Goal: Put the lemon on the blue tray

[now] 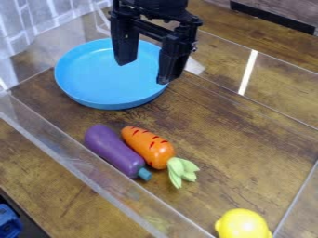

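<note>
I see my gripper (152, 63) at the top centre, fingers spread apart and empty, over the blue tray (93, 79) in the upper left. The lemon (243, 225) sits at the bottom right edge, well apart from the carrot (154, 149) and eggplant (114, 151) mid-frame

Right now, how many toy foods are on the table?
3. The purple eggplant and the carrot lie side by side near the middle, in front of the blue tray. The lemon sits at the bottom right edge, partly cut off. None seems hidden.
</note>
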Controlling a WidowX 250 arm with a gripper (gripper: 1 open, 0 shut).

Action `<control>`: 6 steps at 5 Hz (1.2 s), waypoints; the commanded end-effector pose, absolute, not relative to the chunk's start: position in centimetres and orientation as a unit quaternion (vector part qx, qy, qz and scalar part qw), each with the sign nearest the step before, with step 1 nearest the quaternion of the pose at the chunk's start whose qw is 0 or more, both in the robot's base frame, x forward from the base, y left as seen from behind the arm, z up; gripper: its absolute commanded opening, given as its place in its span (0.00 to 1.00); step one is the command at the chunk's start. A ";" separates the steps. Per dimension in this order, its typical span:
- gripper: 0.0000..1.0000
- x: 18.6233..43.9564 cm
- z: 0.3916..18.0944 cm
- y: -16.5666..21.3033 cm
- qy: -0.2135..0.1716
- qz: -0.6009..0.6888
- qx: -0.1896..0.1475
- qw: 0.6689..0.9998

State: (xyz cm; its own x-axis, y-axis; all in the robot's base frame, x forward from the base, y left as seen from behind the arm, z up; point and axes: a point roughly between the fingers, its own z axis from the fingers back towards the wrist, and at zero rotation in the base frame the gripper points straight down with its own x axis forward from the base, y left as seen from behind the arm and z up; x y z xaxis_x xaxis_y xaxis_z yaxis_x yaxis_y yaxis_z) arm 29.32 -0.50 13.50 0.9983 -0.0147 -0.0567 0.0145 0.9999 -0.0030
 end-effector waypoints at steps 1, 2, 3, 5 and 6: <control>1.00 29.5 12.1 -0.9 0.034 -0.054 -0.001 0.998; 1.00 29.3 11.0 -1.8 0.030 -0.152 -0.001 0.988; 1.00 29.3 10.2 -2.7 0.022 -0.245 0.003 0.969; 1.00 28.2 7.4 -5.7 0.019 -0.328 0.009 0.944; 1.00 28.5 5.8 -5.8 0.013 -0.366 0.014 0.930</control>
